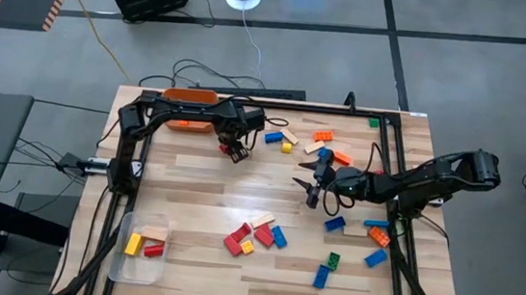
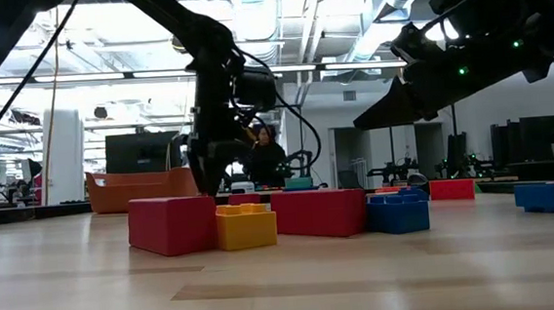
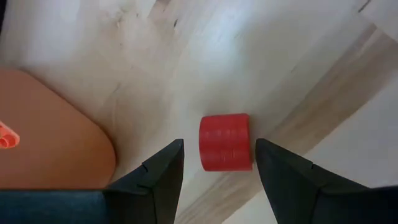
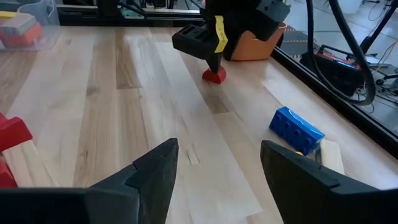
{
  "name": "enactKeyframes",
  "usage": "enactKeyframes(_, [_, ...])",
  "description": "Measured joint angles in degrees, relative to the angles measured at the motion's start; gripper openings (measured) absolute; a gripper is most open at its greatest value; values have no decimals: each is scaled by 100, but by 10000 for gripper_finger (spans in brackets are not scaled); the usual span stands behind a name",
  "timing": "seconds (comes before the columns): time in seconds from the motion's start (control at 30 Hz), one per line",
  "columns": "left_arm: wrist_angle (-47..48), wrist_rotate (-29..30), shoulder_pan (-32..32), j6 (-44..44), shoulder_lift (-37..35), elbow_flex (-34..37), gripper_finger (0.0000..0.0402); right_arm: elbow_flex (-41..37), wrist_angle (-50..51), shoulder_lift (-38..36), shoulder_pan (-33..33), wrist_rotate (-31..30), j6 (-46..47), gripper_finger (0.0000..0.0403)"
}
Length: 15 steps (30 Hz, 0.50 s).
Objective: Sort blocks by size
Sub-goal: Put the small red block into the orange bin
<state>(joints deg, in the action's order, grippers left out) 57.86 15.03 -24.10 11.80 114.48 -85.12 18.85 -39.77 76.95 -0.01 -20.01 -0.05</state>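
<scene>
A small red block [image 3: 225,142] lies on the table just right of the orange bin [image 1: 190,97]. My left gripper [image 1: 234,151] hangs over it, pointing down and open. Its fingers [image 3: 163,167] stand on either side of the block with a gap on each side. The right wrist view also shows this block [image 4: 215,76] under the left gripper. My right gripper [image 1: 312,186] is open and empty above the middle of the table. Other blocks lie in loose groups at the far middle [image 1: 322,136], the near middle [image 1: 255,234] and the right [image 1: 376,231].
A clear tub [image 1: 127,255] at the near left holds a yellow, a red and a tan block. The orange bin's rim [image 3: 93,134] is close beside the left gripper. A blue block [image 4: 296,129] lies ahead of the right gripper. Bare wood lies between the two grippers.
</scene>
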Motion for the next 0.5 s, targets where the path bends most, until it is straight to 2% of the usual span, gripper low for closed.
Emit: enactKeyframes(0.5, [91, -127, -58, -62, 0, 2, 192, 0, 0, 0, 1, 4, 4, 260])
